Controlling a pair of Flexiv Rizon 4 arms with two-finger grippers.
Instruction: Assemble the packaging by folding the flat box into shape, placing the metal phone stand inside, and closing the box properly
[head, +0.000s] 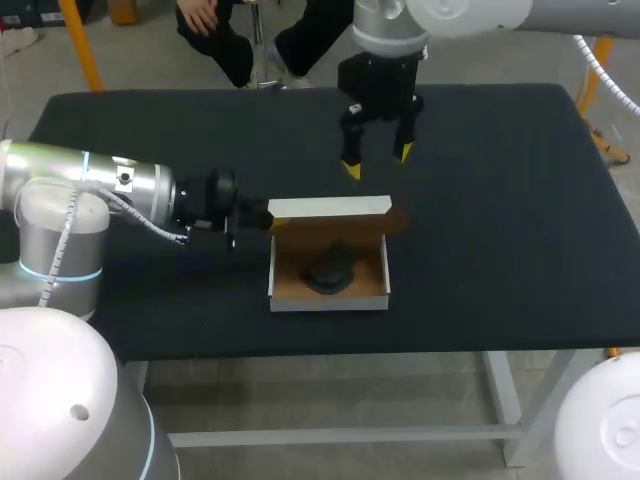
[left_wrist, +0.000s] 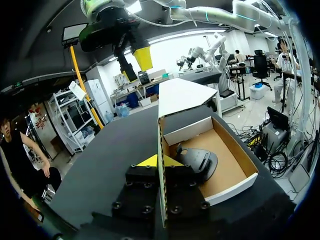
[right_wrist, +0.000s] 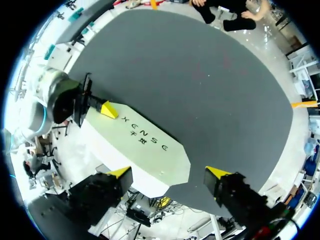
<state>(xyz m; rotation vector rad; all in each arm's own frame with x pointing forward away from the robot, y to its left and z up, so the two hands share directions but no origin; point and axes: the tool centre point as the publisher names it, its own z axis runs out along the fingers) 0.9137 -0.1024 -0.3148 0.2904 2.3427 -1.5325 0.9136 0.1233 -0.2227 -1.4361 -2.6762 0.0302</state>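
Near the tabletop's (head: 500, 250) front edge, closing stage: my left gripper (left_wrist: 160, 161) pinched the lid (head: 330, 208); my spread right gripper (head: 378, 160) was to press it down.

The box (head: 330, 300) sits near the middle of the table (head: 500, 250), toward its front edge, with the phone stand (head: 328, 272) inside it and the lid (head: 330, 207) raised along its rear side. Our left gripper (head: 270, 218) reaches in from the left and pinches the raised lid at its left end. Our right gripper (head: 377, 165) hangs behind and above the lid, fingers spread, clear of it.
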